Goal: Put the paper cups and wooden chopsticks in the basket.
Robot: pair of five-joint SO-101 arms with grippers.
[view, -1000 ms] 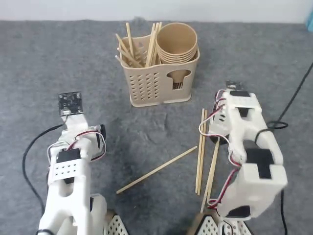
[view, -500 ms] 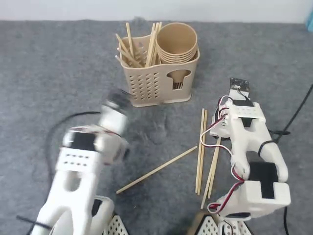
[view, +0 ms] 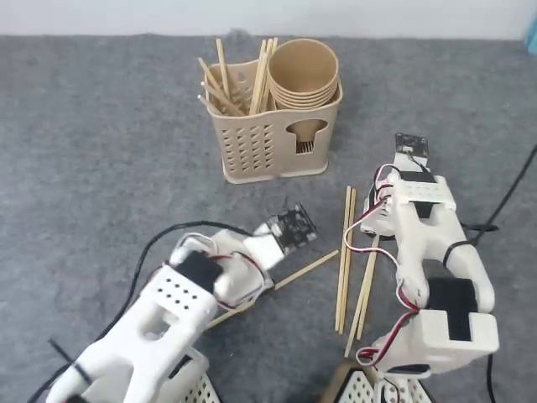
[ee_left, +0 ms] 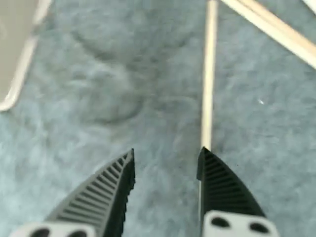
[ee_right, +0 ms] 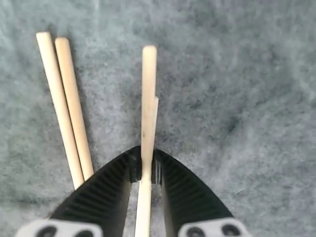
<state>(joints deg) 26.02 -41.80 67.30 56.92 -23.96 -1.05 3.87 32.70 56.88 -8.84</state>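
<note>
The tan slotted basket (view: 273, 138) stood at the far middle of the table, upright. In its right compartment sat a nested stack of paper cups (view: 304, 71). The left compartment held a bundle of wooden chopsticks (view: 222, 84), which leaned at several angles.

More chopsticks lay loose on the grey felt cover (view: 101, 126), near and to the right of the basket. 1 slanted chopstick (view: 302, 269) ran from near left to far right. A pair of chopsticks (view: 344, 260) lay side by side just to its right, pointing away from the arms.

The right gripper (ee_right: 144, 159) was clamped on a thin chopstick (ee_right: 148, 98) just right of that pair (a 2nd stick seemed to lie under it, though that was hard to tell). The held stick pointed straight out past the fingertips.

The left gripper (ee_left: 167, 153) sat low over the felt with its jaws apart. The slanted chopstick ran beneath the tip of 1 finger, not between the 2. In the high view the left arm (view: 193, 285) stretched rightward across the near middle, over that chopstick.
</note>
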